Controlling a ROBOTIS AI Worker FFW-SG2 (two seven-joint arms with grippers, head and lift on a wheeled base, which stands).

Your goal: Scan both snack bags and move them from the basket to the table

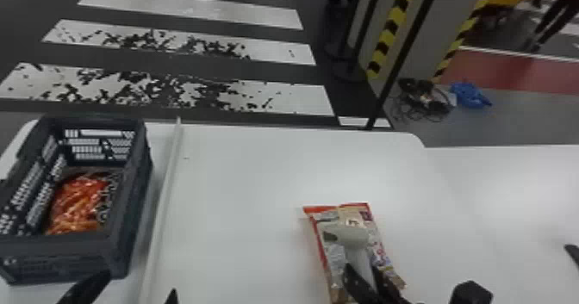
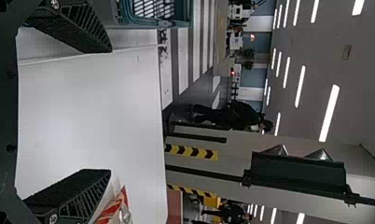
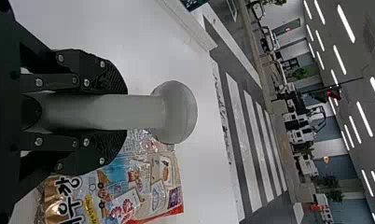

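My right gripper (image 1: 362, 268) has its fingers clenched on the grey plastic scanner (image 1: 353, 237), over the red-edged multicoloured snack bag (image 1: 381, 255). Bag long axis: near-to-far on the white tabletop (image 1: 241, 187), far end angled left. Orange-red snack bag (image 1: 77, 204): inside the dark plastic basket (image 1: 137, 187). Left gripper (image 1: 138, 283): fingers parted, released.

Bag (image 1: 79, 204) in bskt (image 1: 129, 221) L, 2nd bag (image 1: 381, 249) on tbl (image 1: 241, 174) R
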